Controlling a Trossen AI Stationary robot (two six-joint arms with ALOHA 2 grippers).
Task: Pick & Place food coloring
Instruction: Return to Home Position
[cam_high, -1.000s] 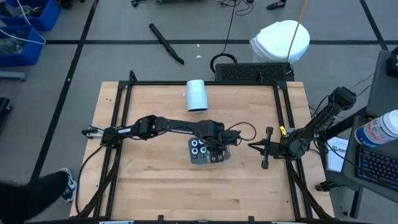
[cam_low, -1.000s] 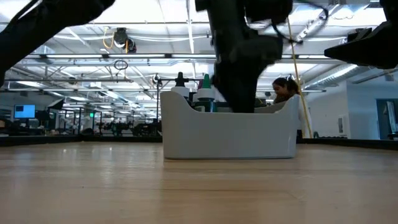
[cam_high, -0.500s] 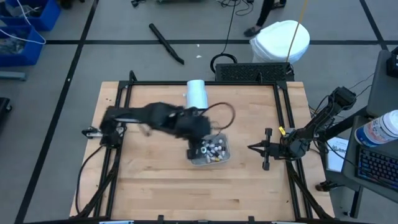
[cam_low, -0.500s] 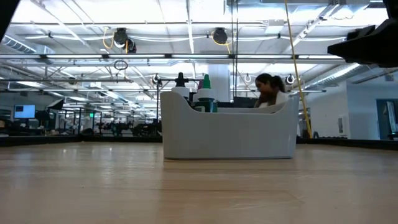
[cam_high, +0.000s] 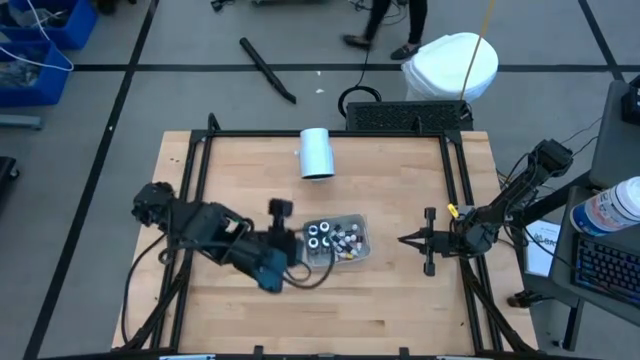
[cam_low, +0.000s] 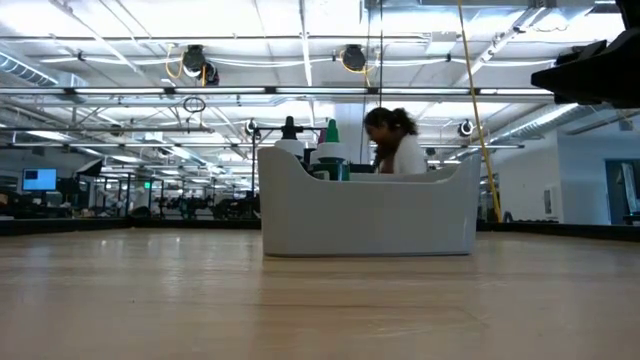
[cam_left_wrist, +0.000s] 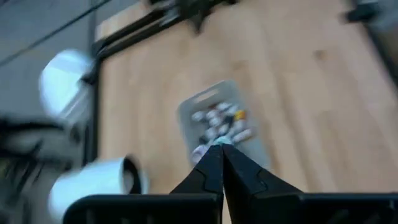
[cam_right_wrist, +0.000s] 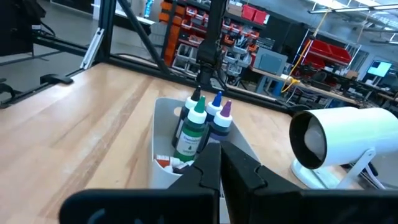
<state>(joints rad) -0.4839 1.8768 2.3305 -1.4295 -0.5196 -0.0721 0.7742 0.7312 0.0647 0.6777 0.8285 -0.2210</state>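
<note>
High view, left to right: the left arm is folded over the 9 o'clock side of the counter (cam_high: 400, 180), and the left gripper (cam_left_wrist: 220, 148) is raised off the wood, jaws pressed together on nothing. All visible food coloring (cam_high: 335, 240) is inside the grey tray (cam_high: 366, 228), mid-counter; no loose bottle is seen on the wood. From the left jaws the tray lies at 3 o'clock, near. From the right gripper (cam_high: 405, 238) it lies at 9 o'clock, clearly apart, so the left arm is judged the nearer. The tray's long axis runs roughly 9-to-3, tipped slightly toward 2. Bottles at its 9 o'clock end stand upright, and those toward 3 o'clock look to be lying down, with red and yellow showing. A white cylinder (cam_high: 317, 152) lies on its side at 12 o'clock of the tray, apart from it. The right jaws are likewise closed and empty, parked at the counter's 3 o'clock edge. Placing is judged finished. A retreat toward 9 o'clock is expected, which takes the left jaws directly away from the tray. A person (cam_low: 395, 150) is seen beyond the tray in the low view.
</note>
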